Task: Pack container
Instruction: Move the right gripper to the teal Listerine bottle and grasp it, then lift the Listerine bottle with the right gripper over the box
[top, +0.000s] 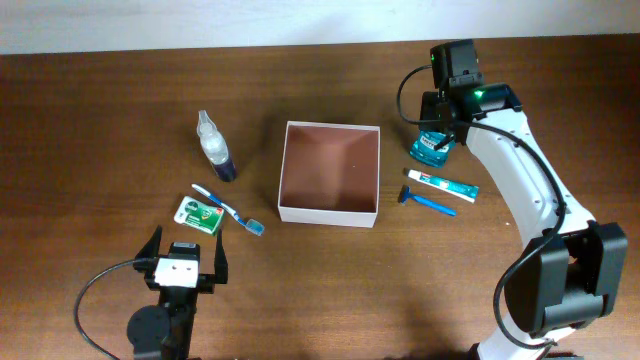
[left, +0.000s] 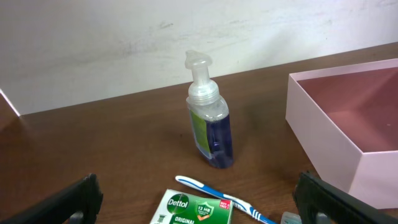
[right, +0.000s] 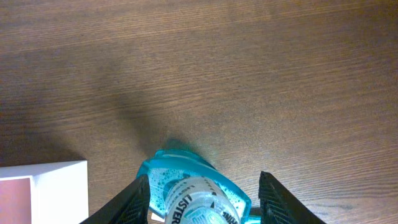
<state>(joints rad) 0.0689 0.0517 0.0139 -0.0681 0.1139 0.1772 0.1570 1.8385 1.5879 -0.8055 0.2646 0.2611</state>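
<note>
Container (top: 328, 213): square, lidless, placed at table centre, interior bare. Right gripper (right: 202, 202): jaws part open, set either side of teal Listerine bottle (right: 193, 190), gap seen at one finger, nothing gripped. Left gripper (top: 187, 245): parted wide, nothing held, positioned near Dettol soap box (top: 199, 211) and blue toothbrush (top: 228, 210). Foam pump bottle (top: 216, 148) stood left of container; toothpaste tube (top: 442, 183) and razor (top: 428, 201) laid to its right
</note>
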